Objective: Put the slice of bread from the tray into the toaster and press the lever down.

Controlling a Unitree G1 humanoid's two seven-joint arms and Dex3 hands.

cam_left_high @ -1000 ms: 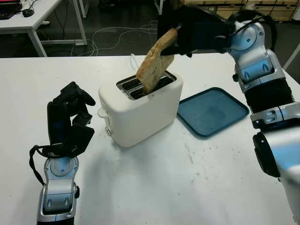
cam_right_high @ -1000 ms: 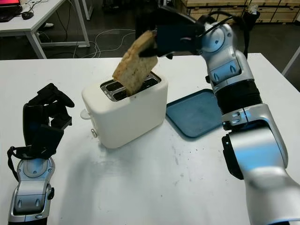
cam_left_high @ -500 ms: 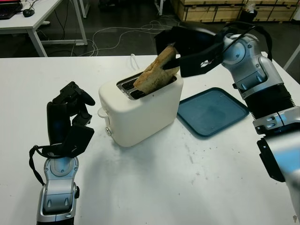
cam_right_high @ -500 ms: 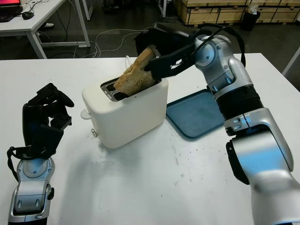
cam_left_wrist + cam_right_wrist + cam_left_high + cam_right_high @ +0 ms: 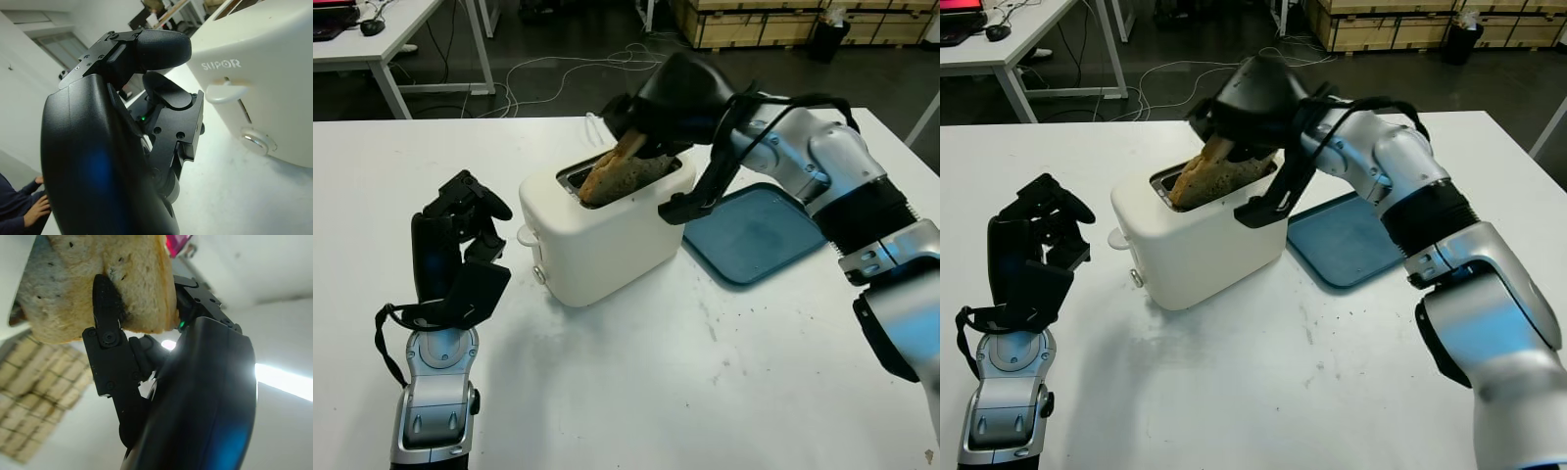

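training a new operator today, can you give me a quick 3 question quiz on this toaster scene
1. True or false: the blue plastic tray has a slice on it.
2. The slice of browned bread lies: A) upright and fully down in a slot, B) tilted across the top of the white two-slot toaster, C) flat on the white table.
3. Which hand grips the bread, and where is the other?

Key
1. False; it is bare.
2. B.
3. The right hand grips it over the toaster; the left hand, curled and holding nothing, is raised beside the toaster's lever.
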